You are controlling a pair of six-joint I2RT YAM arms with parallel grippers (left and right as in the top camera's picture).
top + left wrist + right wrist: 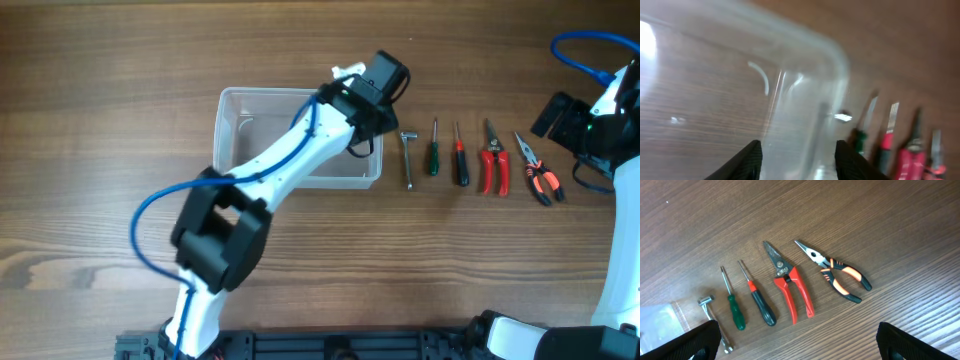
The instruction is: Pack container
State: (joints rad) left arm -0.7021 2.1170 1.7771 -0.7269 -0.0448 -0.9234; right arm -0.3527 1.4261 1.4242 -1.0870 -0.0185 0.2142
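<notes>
A white left arm (290, 160) is seen from the lower left to the centre, fitted with a bulky black joint (222, 235) and a looping blue cable (140, 215). At the right edge, a white right arm (620, 290) is shown with a black block (560, 115) and a second blue cable (585, 42). Black wedge-shaped fingers (747, 162) are seen low in the left wrist view.

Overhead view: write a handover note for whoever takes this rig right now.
Left gripper: jaws apart, empty, over the right wall of the container.
Right gripper: jaws wide open, empty, beside the tool row.
On the table right of the container, in a row: L-shaped wrench, green screwdriver, red-and-black screwdriver, red snips, orange-and-black pliers.
Done: nothing seen packed; the left arm hides part of the container.
To do: all five tools go in.
</notes>
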